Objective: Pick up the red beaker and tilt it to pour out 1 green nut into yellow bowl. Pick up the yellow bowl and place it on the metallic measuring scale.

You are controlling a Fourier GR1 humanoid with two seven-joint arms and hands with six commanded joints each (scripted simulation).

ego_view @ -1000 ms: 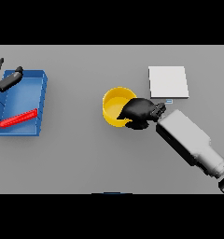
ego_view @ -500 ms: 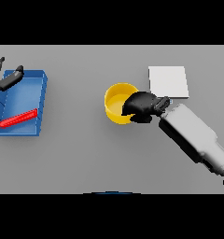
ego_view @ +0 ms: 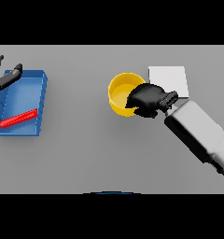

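One blue tray, rectangular with a low raised rim, lies directly beside the left hand, its far corner just under that hand's fingers, and it stands well apart from the right hand, far off to that hand's left. The tray sits straight, its long sides square with the table's edge. One grey table, plain and flat, extends beneath both hands and carries the tray; between the tray and the right hand a wide stretch of its surface shows.

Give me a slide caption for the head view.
Right hand grips the yellow bowl beside the scale; red beaker lies in blue tray.
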